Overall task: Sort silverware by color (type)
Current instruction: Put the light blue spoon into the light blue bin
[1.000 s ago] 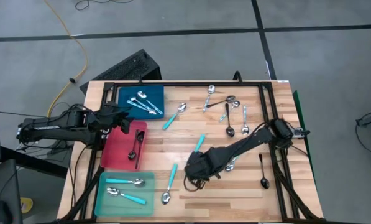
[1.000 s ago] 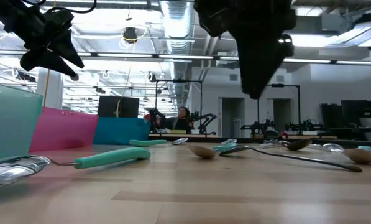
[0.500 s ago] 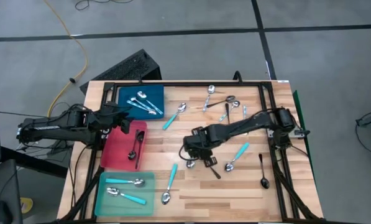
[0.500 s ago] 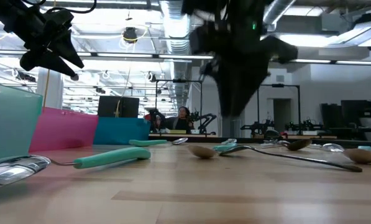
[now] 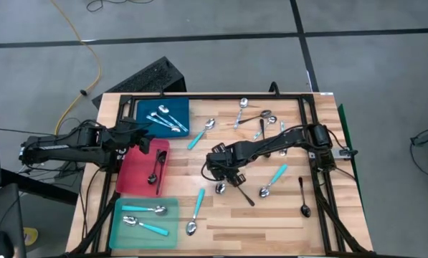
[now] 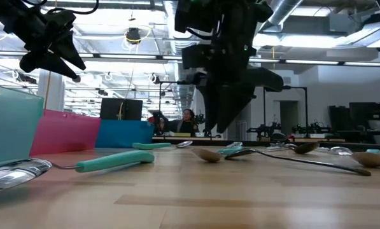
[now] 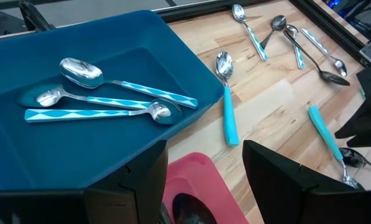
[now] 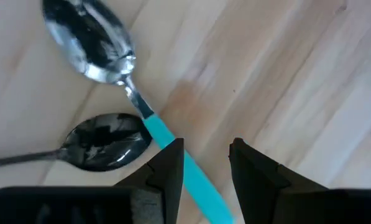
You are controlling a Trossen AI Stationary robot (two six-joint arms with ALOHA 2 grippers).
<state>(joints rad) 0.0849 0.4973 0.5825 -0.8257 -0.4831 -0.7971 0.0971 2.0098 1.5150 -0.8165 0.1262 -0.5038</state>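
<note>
My right gripper [image 5: 224, 174] is open over the middle of the table, above a turquoise-handled spoon [image 8: 141, 112]. The spoon's handle runs under the gap between the fingers; I cannot tell whether they touch it. A black spoon's bowl [image 8: 104, 149] lies right beside it. My left gripper [image 5: 143, 143] is open and empty, in the air where the blue tray [image 5: 145, 109] meets the red tray [image 5: 131, 179]. The blue tray holds three spoons [image 7: 110, 99] with patterned handles. The red tray holds two black spoons [image 5: 155, 168]. The teal tray [image 5: 120, 233] holds two turquoise-handled spoons.
Several more spoons lie loose on the wood: a cluster at the far right [image 5: 260, 122], a turquoise one [image 5: 274, 178] and a black one [image 5: 303, 197] at the right, turquoise ones near the blue tray [image 5: 199, 135] and by the near edge [image 5: 196, 209]. A black frame [image 5: 307, 129] borders the table.
My right gripper has swung from nearer the near edge toward the far edge and a little to the left, turning as it went. It now stands over the turquoise-handled spoon. Its arm has uncovered a turquoise spoon at the right.
</note>
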